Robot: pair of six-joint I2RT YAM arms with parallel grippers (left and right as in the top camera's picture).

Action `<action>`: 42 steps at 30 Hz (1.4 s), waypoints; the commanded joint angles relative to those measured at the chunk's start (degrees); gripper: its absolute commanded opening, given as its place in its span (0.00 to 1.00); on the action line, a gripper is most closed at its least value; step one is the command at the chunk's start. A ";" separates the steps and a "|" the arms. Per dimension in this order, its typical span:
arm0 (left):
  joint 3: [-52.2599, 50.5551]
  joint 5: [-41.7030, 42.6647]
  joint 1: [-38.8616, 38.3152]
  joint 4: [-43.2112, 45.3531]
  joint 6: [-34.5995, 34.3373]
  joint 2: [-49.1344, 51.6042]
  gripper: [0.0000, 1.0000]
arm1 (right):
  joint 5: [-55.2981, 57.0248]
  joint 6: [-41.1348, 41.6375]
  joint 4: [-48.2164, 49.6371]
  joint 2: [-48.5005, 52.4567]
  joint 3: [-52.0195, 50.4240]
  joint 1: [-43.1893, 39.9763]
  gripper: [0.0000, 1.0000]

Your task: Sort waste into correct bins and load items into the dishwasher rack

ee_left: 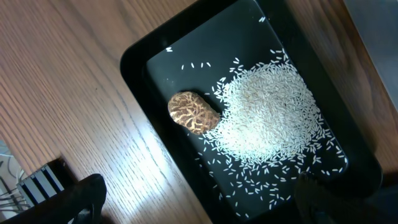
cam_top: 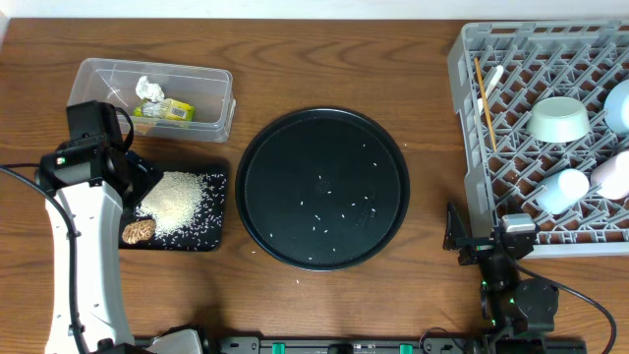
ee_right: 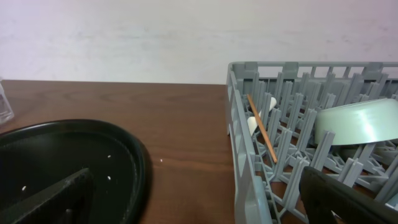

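A heap of white rice [cam_top: 177, 202] [ee_left: 267, 118] and a brown lump [cam_top: 139, 230] [ee_left: 193, 112] lie in the black rectangular tray [cam_top: 211, 241] [ee_left: 186, 43]. My left gripper [cam_top: 138, 185] [ee_left: 205, 208] hangs open over that tray's edge, holding nothing. The clear tub [cam_top: 211, 84] holds a crumpled tissue [cam_top: 149, 88] and a yellow-green wrapper [cam_top: 172, 110]. The grey rack [cam_top: 470, 147] [ee_right: 239, 124] holds a chopstick [cam_top: 485, 103] [ee_right: 262, 127], a white spoon [cam_top: 488, 84] [ee_right: 254, 123], a mint-white bowl [cam_top: 558, 119] [ee_right: 357, 121], a light-blue bowl [cam_top: 619, 103], a blue cup [cam_top: 563, 190] and a pink-white cup [cam_top: 611, 175]. My right gripper [cam_top: 484, 241] [ee_right: 205, 208] is open and empty at the rack's near left corner.
The large round black tray [cam_top: 285, 138] [ee_right: 62, 155] sits mid-table with several stray rice grains on it. One grain lies on the wood beside it in the right wrist view. A white wall backs the table.
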 commanded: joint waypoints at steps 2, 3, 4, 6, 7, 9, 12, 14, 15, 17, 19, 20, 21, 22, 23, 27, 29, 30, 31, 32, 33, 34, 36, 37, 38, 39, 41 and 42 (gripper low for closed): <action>0.46 -1.11 0.26 -0.37 -0.92 -0.72 0.98 | 0.59 0.57 -0.24 -0.39 -0.13 0.02 0.99; 0.46 -1.11 0.26 -0.37 -0.90 -1.57 0.98 | 0.59 0.57 -0.24 -0.39 -0.13 0.02 0.99; 0.46 -1.11 0.26 -0.37 -0.90 -2.75 0.98 | 0.59 0.57 -0.24 -0.39 -0.13 0.02 0.99; 0.46 -1.11 0.24 -0.37 -0.92 -5.79 0.98 | 0.59 0.57 -0.24 -0.39 -0.13 0.02 0.99; 0.46 -1.14 0.24 -0.37 -0.90 -7.58 0.98 | 0.59 0.57 -0.24 -0.39 -0.13 0.02 0.99; 0.46 -1.11 0.24 -0.37 -0.90 -12.11 0.98 | 0.59 0.57 -0.24 -0.39 -0.13 0.02 0.99; 0.46 -1.11 0.00 -0.37 -0.90 -18.80 0.98 | 0.59 0.57 -0.24 -0.39 -0.13 0.02 0.99; 0.46 -1.11 -1.03 -0.39 -0.90 -23.47 0.98 | 0.59 0.57 -0.24 -0.39 -0.13 0.02 0.99; 0.46 -1.14 -1.97 -0.39 -0.90 -26.16 0.98 | 0.59 0.57 -0.24 -0.39 -0.13 0.02 0.99; 0.46 -1.14 -3.98 -0.39 -0.90 -30.91 0.98 | 0.59 0.57 -0.24 -0.39 -0.13 0.02 0.99; 0.46 -1.11 -5.95 -0.39 -0.90 -34.97 0.98 | 0.59 0.57 -0.24 -0.39 -0.13 0.02 0.99; 0.46 -1.11 -6.91 -0.39 -0.92 -36.94 0.98 | 0.59 0.57 -0.24 -0.39 -0.13 0.02 0.99; 0.46 -1.14 -7.65 -0.42 -0.90 -38.66 0.98 | 0.59 0.57 -0.24 -0.39 -0.13 0.02 0.99; 0.46 -1.14 -8.15 -0.42 -0.90 -40.19 0.98 | 0.59 0.57 -0.24 -0.39 -0.13 0.02 0.99; 0.46 -1.14 -8.39 -0.42 -0.90 -41.40 0.98 | 0.59 0.57 -0.24 -0.39 -0.13 0.02 0.99; 0.46 -1.14 -8.50 -0.42 -0.90 -45.31 0.98 | 0.59 0.57 -0.24 -0.39 -0.13 0.02 0.99; 0.46 -1.11 -8.50 -0.42 -0.90 -46.23 0.98 | 0.59 0.57 -0.24 -0.39 -0.13 0.02 0.99; 0.46 -1.11 -8.50 -0.44 -0.90 -46.36 0.98 | 0.59 0.57 -0.24 -0.39 -0.13 0.02 0.99; 0.46 -1.14 -8.50 -0.35 -0.92 -46.42 0.98 | 0.59 0.57 -0.24 -0.39 -0.13 0.02 0.99; 0.46 -1.11 -8.55 0.04 -0.96 -46.40 0.98 | 0.59 0.57 -0.24 -0.39 -0.13 0.02 0.99; 0.46 -1.09 -8.90 0.68 -1.25 -46.42 0.98 | 0.59 0.57 -0.24 -0.39 -0.13 0.02 0.99; 0.46 -1.09 -9.38 1.33 -2.23 -46.66 0.98 | 0.59 0.57 -0.24 -0.39 -0.13 0.02 0.99; 0.37 -1.09 -10.88 2.97 -5.51 -47.74 0.98 | 0.59 0.57 -0.24 -0.39 -0.13 0.02 0.99; 0.15 -1.09 -11.80 3.85 -7.72 -48.57 0.98 | 0.59 0.57 -0.24 -0.39 -0.13 0.02 0.99; -0.46 -1.11 -12.79 5.03 -9.64 -49.81 0.98 | 0.59 0.57 -0.24 -0.39 -0.13 0.02 0.99; -1.01 -1.09 -13.31 5.73 -10.19 -50.71 0.98 | 0.59 0.57 -0.24 -0.39 -0.13 0.02 0.99; -2.86 -1.11 -14.38 7.13 -10.25 -53.31 0.98 | 0.59 0.57 -0.24 -0.39 -0.13 0.02 0.99; -4.22 -1.14 -14.80 8.00 -10.25 -54.82 0.98 | 0.59 0.57 -0.24 -0.39 -0.13 0.02 0.99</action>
